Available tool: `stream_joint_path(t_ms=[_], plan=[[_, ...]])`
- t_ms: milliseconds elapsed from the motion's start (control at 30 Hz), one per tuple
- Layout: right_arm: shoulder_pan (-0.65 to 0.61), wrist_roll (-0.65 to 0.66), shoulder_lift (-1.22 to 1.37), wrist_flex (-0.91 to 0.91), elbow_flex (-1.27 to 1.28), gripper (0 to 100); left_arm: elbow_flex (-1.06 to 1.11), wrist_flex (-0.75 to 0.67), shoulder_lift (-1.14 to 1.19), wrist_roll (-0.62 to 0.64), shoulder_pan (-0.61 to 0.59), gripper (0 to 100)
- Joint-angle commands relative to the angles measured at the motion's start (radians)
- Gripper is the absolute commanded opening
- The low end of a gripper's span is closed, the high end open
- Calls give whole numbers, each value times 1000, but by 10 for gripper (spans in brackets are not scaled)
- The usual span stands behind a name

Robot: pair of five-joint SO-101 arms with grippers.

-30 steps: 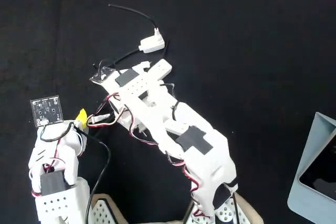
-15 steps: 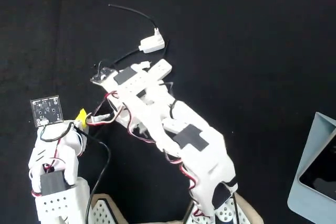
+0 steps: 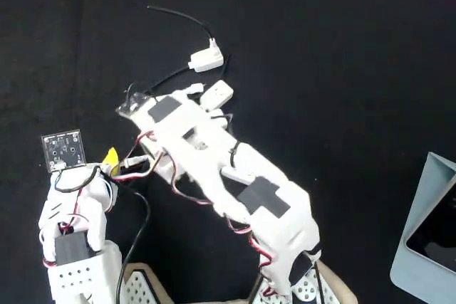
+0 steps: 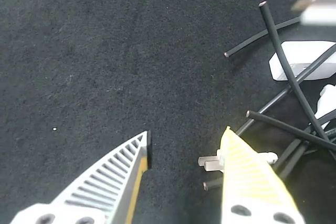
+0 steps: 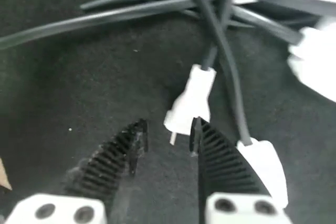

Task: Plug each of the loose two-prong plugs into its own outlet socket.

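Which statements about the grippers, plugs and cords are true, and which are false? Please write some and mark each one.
1. The right gripper is open. True.
2. The right gripper clamps the plug. False: the plug lies at its fingertips, not clamped.
3. The left gripper is shut. False: it is open, above the cloth.
4. The cords cross one another. True.

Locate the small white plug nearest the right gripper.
Right wrist view: the white plug lies on the black table just ahead of the open right gripper, prongs toward it, with crossed black cables behind.
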Motion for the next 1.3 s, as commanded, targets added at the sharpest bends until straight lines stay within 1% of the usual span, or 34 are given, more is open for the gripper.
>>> stream_joint_path(t_ms=[0, 167, 333, 533, 767, 867, 1100, 1267], plan=[[-11, -9, -51, -72, 33, 136, -7, -21, -8, -14, 5, 224], [38, -2, -51, -147, 99, 136, -7, -21, -8, -15, 5, 224], [92, 0, -50, -150, 110, 135, -7, -21, -8, -15, 5, 224], [95, 0, -44, -150, 110, 135, -7, -21, -8, -15, 5, 224], [97, 2, 44, -153, 96, 135, -7, -20, -8, -15, 5, 224], [97, 2, 47, -130, 64, 135, -7, -20, -8, -15, 5, 224], [87, -6, -47, -5, -54, 138, -7, -20, -8, -15, 5, 224], [40, -9, -94, 32, -35, 136, -7, -20, -8, -15, 5, 224]])
